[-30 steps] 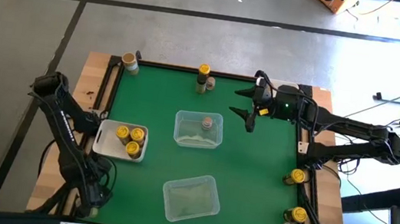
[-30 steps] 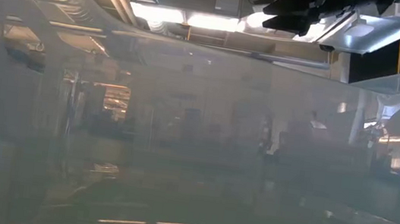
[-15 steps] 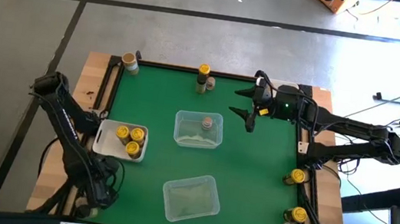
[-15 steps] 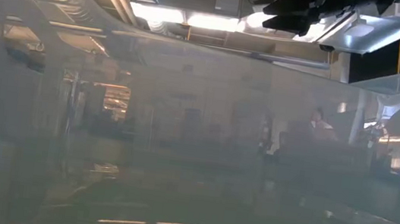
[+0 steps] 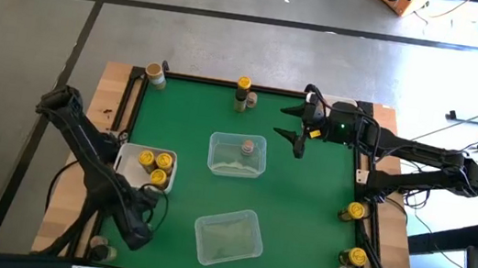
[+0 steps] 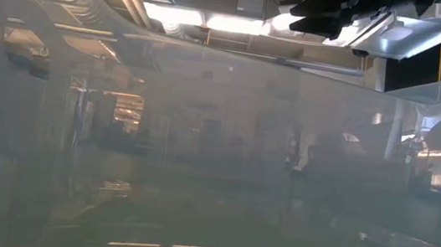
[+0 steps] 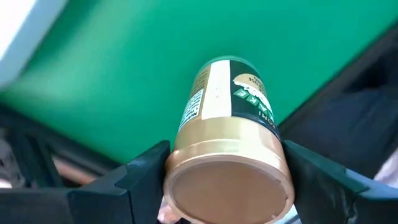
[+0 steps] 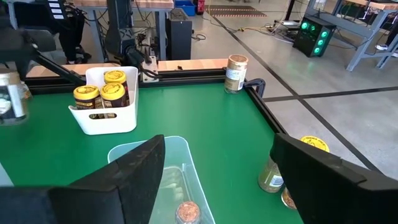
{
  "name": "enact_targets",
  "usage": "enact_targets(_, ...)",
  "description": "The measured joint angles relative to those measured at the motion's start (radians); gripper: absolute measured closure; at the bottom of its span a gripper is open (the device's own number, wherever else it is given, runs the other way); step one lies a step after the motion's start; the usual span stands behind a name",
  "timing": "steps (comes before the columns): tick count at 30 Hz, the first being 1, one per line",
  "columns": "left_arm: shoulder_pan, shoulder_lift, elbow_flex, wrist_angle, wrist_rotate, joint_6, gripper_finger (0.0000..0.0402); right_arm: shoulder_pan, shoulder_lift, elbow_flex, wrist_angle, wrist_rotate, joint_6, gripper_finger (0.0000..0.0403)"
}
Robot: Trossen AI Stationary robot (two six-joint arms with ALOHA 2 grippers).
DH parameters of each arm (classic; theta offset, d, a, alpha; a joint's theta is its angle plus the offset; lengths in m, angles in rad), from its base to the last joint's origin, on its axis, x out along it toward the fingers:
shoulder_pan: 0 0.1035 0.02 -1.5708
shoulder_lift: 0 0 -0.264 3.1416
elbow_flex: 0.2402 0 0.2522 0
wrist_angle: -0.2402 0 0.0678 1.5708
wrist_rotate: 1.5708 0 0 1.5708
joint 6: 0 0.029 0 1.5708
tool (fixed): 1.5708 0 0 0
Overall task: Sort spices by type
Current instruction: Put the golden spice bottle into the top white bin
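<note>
Gripping a small tan-lidded spice jar with a green label (image 7: 227,149), the left gripper (image 5: 139,230) sits over the green mat's near-left corner — beside the white rectangular tray (image 5: 126,173) of yellow-lidded jars (image 5: 153,165). Right gripper (image 5: 294,124) hovers far right, fingers spread wide and empty.

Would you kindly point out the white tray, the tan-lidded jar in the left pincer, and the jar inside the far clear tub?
white tray (image 5: 126,169): high view, its bare left rim.
tan-lidded jar (image 7: 227,186): left wrist view, lid face.
jar in far tub (image 5: 247,146): high view, its lid.
</note>
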Motion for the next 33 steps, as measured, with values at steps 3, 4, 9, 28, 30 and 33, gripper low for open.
enact_targets(3, 0.028, 0.0, 0.076, -0.028, -0.076, 0.108, 0.013, 0.0, 0.0, 0.0, 0.0, 0.0, 0.0, 0.0104)
enact_targets(4, 0.039, 0.0, 0.104, -0.028, -0.109, 0.145, 0.0131, 0.0, 0.0, 0.0, 0.0, 0.0, 0.0, 0.0104)
enact_targets(9, 0.096, 0.0, 0.217, -0.05, -0.239, 0.339, 0.0131, 0.0, 0.0, 0.0, 0.0, 0.0, 0.0, 0.0104)
enact_targets(28, 0.447, -0.001, 0.276, -0.073, -0.511, 0.916, 0.0131, 0.0, 0.0, 0.0, 0.0, 0.0, 0.0, 0.0104)
enact_targets(30, 0.498, -0.001, 0.276, -0.068, -0.511, 0.969, 0.0131, 0.0, 0.0, 0.0, 0.0, 0.0, 0.0, 0.0104)
enact_targets(33, 0.566, -0.001, 0.276, -0.067, -0.513, 1.029, 0.0131, 0.0, 0.0, 0.0, 0.0, 0.0, 0.0, 0.0104)
